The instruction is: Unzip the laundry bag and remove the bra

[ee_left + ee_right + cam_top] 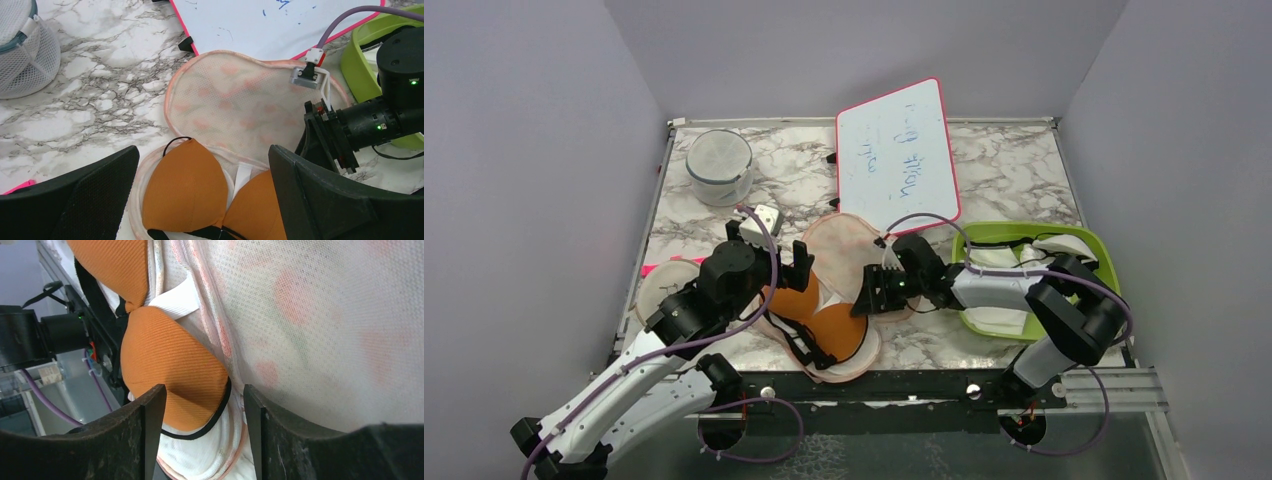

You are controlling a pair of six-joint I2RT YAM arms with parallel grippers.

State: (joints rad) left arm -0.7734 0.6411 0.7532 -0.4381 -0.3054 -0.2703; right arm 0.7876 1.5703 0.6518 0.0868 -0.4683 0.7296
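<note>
The peach-pink laundry bag (849, 250) lies unzipped at the middle of the table, its top flap (240, 110) folded back. The rust-orange bra (819, 320) lies in the lower half, both cups showing with black trim. It also shows in the left wrist view (185, 190) and the right wrist view (170, 360). My left gripper (796, 272) is open and hovers over the left cup, its jaws wide on either side (200, 200). My right gripper (869, 292) is open at the bag's right edge; the cup's rim and the bag's edge lie between its jaws (200, 425).
A whiteboard (896, 160) stands propped behind the bag. A white mesh cylinder (719, 165) stands at the back left. A green basket (984, 232) with white garments sits at the right under the right arm. A round disc pouch (664, 285) lies at the left.
</note>
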